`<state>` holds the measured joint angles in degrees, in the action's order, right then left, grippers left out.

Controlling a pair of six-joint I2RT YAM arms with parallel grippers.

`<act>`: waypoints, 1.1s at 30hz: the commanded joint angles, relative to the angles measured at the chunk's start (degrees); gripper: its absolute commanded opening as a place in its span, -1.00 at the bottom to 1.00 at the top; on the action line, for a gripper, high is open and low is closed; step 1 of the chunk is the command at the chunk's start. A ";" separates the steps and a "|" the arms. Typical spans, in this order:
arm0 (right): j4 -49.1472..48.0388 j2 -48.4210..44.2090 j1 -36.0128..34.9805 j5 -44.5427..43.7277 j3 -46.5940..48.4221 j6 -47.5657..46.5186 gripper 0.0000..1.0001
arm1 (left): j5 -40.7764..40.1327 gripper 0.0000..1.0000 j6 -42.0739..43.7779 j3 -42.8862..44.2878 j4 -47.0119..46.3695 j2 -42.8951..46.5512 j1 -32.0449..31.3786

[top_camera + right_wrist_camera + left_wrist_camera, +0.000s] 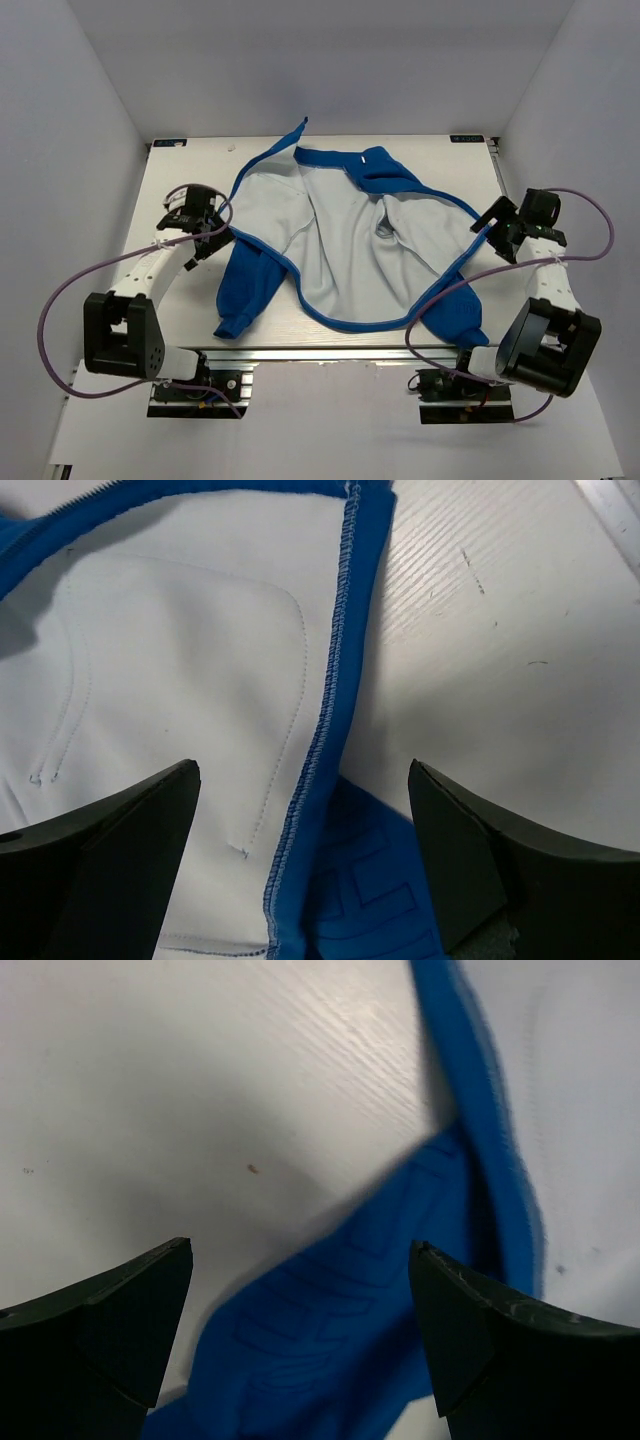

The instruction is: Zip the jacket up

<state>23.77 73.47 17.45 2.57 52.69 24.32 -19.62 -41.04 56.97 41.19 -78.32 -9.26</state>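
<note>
Left gripper [300,1260]: jaws spread wide with nothing between them, hanging over blue sleeve fabric. The fabric has a faint embossed pattern that the overhead view is too coarse to show. Right gripper [300,775]: jaws likewise wide apart and empty, above a stitched blue edge and a pocket seam traced in the pale lining, detail only this wrist camera gives. From overhead, the jacket [340,240] lies in the middle of the table [190,170], opened out, pale grey lining up, royal-blue rim and sleeves. Hem toward the arms, collar toward the far edge; long axis near-to-far. Sleeves trail toward the near corners. Front edges well apart, unzipped
</note>
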 commanded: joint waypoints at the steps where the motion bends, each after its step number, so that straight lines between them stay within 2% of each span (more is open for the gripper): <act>1: -3.46 3.07 1.00 3.32 -0.30 2.05 0.79 | 4.48 0.96 -3.00 -1.86 -6.53 -0.93 3.45; 4: -4.26 7.46 2.40 3.58 0.39 2.32 0.79 | 8.61 0.96 -1.78 -0.55 -12.42 -7.25 5.04; 10: -6.54 10.64 3.02 3.76 0.84 0.56 0.79 | 10.56 0.96 -1.77 4.72 -19.65 -18.43 5.74; 15: -8.03 10.55 3.29 3.06 0.84 -0.76 0.79 | 6.70 0.94 -2.12 10.95 -19.92 -27.82 6.53; 20: -10.93 11.25 3.47 3.58 0.31 -1.02 0.79 | 8.62 0.69 -1.15 13.60 -22.64 -33.55 7.76; 23: -10.42 13.70 3.47 3.15 1.28 -1.02 0.79 | 11.61 0.25 -0.19 14.04 -25.71 -35.75 8.11; 24: -10.06 14.32 3.47 2.36 1.71 -1.02 0.79 | 13.88 -0.09 0.25 13.96 -27.81 -36.19 8.11; 25: -9.80 14.77 3.47 1.66 2.07 -0.94 0.79 | 15.12 -0.28 1.47 13.78 -28.87 -36.72 8.11; 28: -9.71 16.70 3.47 -0.72 2.42 -0.59 0.79 | 17.06 -1.00 2.36 13.43 -31.78 -36.81 8.11; 33: -10.58 21.53 3.47 0.59 4.09 0.38 0.77 | 18.03 -1.00 4.90 11.15 -38.19 -31.11 8.11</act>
<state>14.87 93.32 20.62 3.20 53.80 23.86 -4.25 -38.70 70.26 6.85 -113.36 -1.02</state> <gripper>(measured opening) 0.890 0.030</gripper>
